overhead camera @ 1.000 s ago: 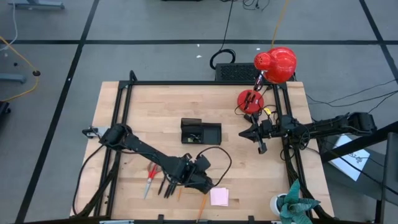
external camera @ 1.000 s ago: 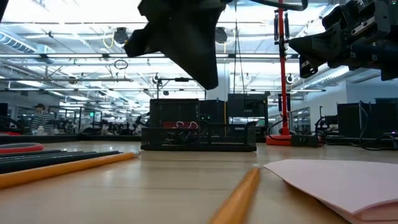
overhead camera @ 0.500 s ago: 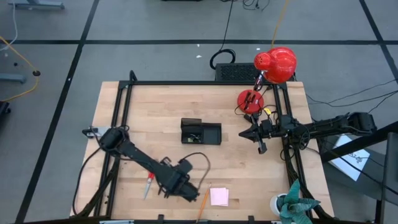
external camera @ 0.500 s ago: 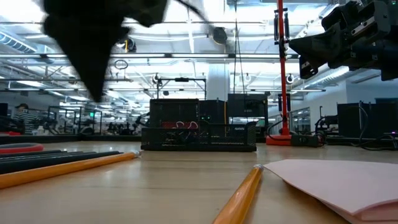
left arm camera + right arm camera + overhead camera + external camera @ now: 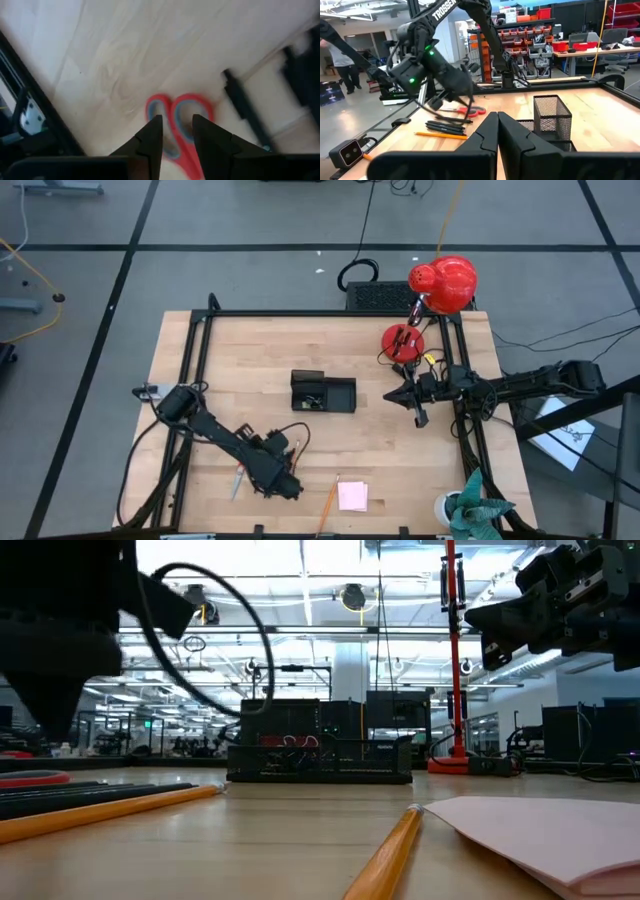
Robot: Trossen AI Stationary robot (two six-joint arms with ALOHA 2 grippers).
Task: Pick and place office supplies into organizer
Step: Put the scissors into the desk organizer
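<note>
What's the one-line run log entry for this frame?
left gripper: open, over scissors, not gripping | right gripper: shut, idle at table's right side | organizer: mid-table | pencil, sticky pad: front edge

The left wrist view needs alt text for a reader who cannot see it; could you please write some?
The left gripper, fingers parted, hovers over the red-handled scissors lying on the wooden table, one handle loop showing between the fingers. A black pen lies beside the scissors.
</note>
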